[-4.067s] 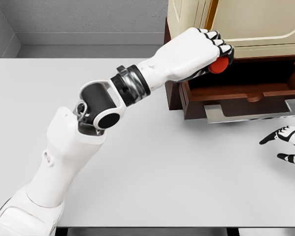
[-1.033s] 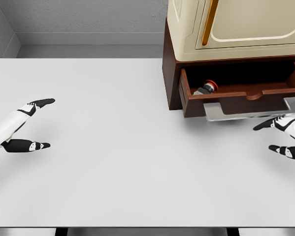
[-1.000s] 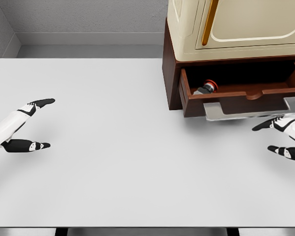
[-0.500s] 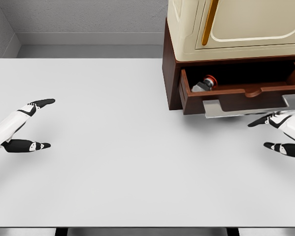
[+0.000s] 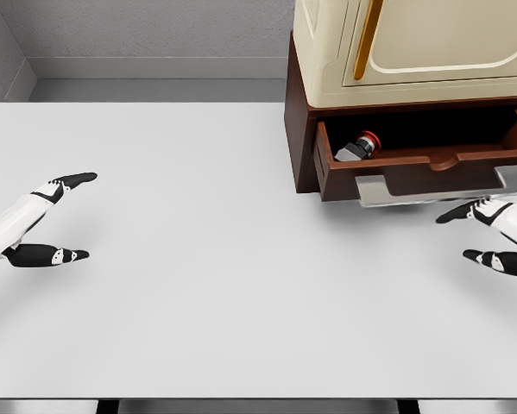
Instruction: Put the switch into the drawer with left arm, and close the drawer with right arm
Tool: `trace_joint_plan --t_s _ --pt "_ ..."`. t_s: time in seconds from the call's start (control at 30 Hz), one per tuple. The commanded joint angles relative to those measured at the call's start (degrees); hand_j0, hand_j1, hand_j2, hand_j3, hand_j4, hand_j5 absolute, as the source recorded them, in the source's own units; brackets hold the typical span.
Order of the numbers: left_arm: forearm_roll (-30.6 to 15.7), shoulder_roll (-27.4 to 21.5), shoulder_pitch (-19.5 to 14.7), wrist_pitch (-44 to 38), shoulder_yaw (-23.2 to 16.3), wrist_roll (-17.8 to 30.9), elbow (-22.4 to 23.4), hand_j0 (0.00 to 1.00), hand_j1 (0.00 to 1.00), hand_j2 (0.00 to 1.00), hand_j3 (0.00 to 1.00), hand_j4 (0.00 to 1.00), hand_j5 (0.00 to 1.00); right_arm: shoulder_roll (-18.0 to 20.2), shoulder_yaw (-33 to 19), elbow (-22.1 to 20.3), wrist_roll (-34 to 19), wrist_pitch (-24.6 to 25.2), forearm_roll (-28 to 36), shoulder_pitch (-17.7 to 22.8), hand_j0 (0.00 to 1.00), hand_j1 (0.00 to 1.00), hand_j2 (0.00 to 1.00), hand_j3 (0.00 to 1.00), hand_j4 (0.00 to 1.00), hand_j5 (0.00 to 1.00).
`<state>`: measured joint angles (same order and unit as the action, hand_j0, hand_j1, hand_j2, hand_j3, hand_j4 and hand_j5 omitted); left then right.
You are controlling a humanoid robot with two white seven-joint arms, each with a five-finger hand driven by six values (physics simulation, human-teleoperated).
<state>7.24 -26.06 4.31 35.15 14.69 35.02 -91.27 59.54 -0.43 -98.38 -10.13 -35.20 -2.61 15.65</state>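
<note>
The switch point(image 5: 360, 146), grey with a red button, lies on its side in the left end of the brown drawer point(image 5: 431, 172). The drawer stands partly pulled out of the cabinet, its silver handle point(image 5: 439, 187) facing me. My right hand point(image 5: 487, 233) is open at the right edge, just below and in front of the handle, fingers spread and holding nothing. My left hand point(image 5: 55, 216) rests open at the far left of the table, far from the drawer.
A cream cabinet point(image 5: 413, 47) on a brown base point(image 5: 298, 129) stands at the back right of the white table point(image 5: 206, 276). A grey wall runs behind the table.
The switch has gone from my left hand into the drawer, and the left arm has withdrawn to the far left. The drawer has slid inward a little; the right hand edged up toward the handle.
</note>
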Motion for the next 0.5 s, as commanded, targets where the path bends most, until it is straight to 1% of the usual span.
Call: trace_joint_plan --t_s 0.0,0.07,0.27,0.37,0.47 --pt "-0.48 -0.04 0.09 -0.15 -0.01 -0.02 -0.05 1.0 1.0 1.0 1.0 1.0 1.0 0.05 0.17 -0.5 0.64 0.2 2.52 -0.18 0.72 0.72 0.72 0.72 0.72 0.72" --pt "-0.48 -0.04 0.0 -0.15 -0.01 -0.02 -0.05 1.0 1.0 1.0 1.0 1.0 1.0 -0.03 0.26 -0.5 0.55 0.2 2.52 -1.14 0.72 0.72 0.72 0.72 0.72 0.72" --pt "-0.48 -0.04 0.18 -0.15 -0.01 -0.02 -0.05 1.0 1.0 1.0 1.0 1.0 1.0 -0.12 4.48 -0.41 0.55 0.2 2.52 -7.74 0.73 0.73 0.73 0.73 0.73 0.73" --pt "-0.48 -0.04 0.18 -0.15 -0.01 -0.02 -0.05 1.0 1.0 1.0 1.0 1.0 1.0 -0.12 4.65 -0.41 0.55 0.2 2.52 -8.26 0.73 0.73 0.73 0.73 0.73 0.73" --pt "-0.48 -0.04 0.18 -0.15 -0.01 -0.02 -0.05 1.0 1.0 1.0 1.0 1.0 1.0 0.05 6.15 0.02 0.46 0.2 2.35 -8.0 0.73 0.73 0.73 0.73 0.73 0.73"
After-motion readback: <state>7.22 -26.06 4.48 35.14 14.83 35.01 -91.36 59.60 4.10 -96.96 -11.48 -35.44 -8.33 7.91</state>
